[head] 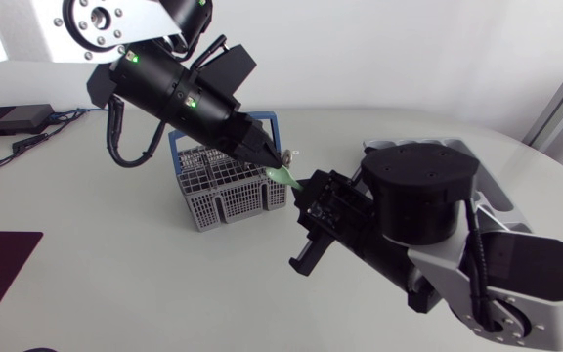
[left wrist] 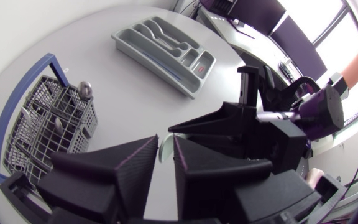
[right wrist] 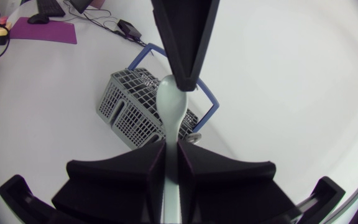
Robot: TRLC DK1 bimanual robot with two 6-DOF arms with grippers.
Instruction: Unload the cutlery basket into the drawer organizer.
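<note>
left fingers (left wrist: 135, 165) parted around bowl end of pale green spoon (right wrist: 171, 106) | right fingers (right wrist: 132, 168) clamped on its handle | spoon in the air over worktop (head: 115, 284), just beside grey cutlery basket (head: 225, 192) with blue handle | metal cutlery standing in basket | grey drawer organizer (left wrist: 166, 53) on worktop, well apart from basket

Left arm (head: 179, 93) and right arm (head: 418, 210) block 12 to 3 o'clock of the cutlery basket (head: 225, 191); worktop (head: 115, 274) open at 6 to 9 o'clock.
</note>
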